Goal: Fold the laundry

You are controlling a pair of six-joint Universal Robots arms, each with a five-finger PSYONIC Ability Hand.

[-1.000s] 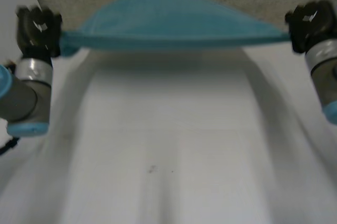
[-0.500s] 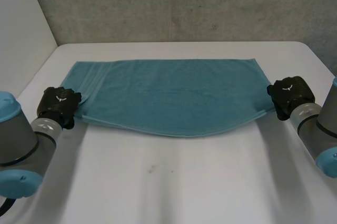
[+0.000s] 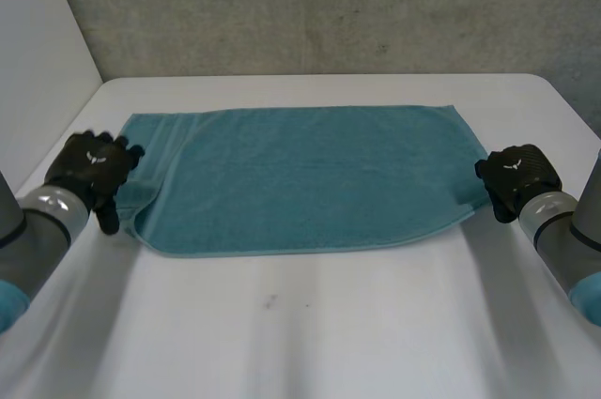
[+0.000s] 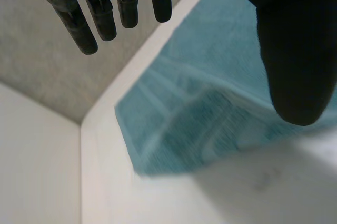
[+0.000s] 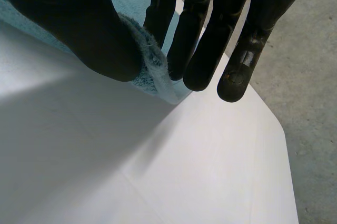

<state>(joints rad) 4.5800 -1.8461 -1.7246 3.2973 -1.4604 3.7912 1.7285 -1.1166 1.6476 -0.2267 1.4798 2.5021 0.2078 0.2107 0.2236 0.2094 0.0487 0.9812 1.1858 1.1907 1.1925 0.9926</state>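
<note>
A teal towel [image 3: 300,178] lies folded lengthwise across the far half of the white table [image 3: 329,324]. My left hand [image 3: 89,169] hovers just off the towel's left end. In the left wrist view its fingers [image 4: 100,13] are straight and apart from the thumb, and the towel's corner [image 4: 210,118] lies free below. My right hand [image 3: 515,178] sits at the towel's near right corner. There the towel's edge [image 5: 152,71] is pinched between the thumb [image 5: 79,29] and the fingers.
A grey wall [image 3: 329,5] rises behind the table's far edge. A pale wall [image 3: 38,61] stands at the left. Bare tabletop spreads in front of the towel, with a small dark speck [image 3: 270,302] on it.
The towel came down from being stretched in the air and now lies flat on the table. My left hand has let go of its corner and opened; the right still pinches.
</note>
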